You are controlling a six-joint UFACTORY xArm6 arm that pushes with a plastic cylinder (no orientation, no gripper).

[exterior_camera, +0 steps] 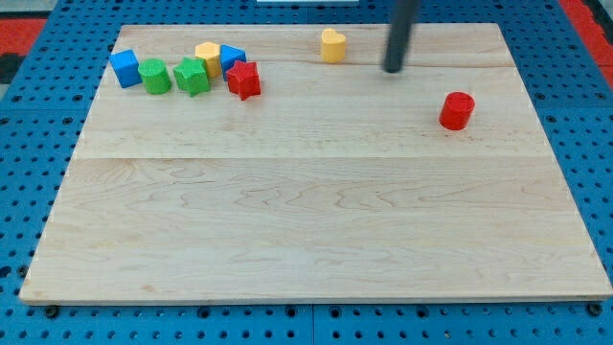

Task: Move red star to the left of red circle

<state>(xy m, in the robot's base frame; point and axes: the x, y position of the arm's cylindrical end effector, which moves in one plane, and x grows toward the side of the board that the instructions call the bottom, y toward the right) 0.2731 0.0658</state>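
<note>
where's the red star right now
The red star sits near the view's top left of the board, at the right end of a cluster, touching the blue block and beside the green block; the red circle lies far right.

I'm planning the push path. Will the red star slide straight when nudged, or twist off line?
The red star lies flat and low, so it will likely slide, not tip. Its points may make it rotate if my tip hits off-centre. It touches the blue block, which could drag along.
</note>
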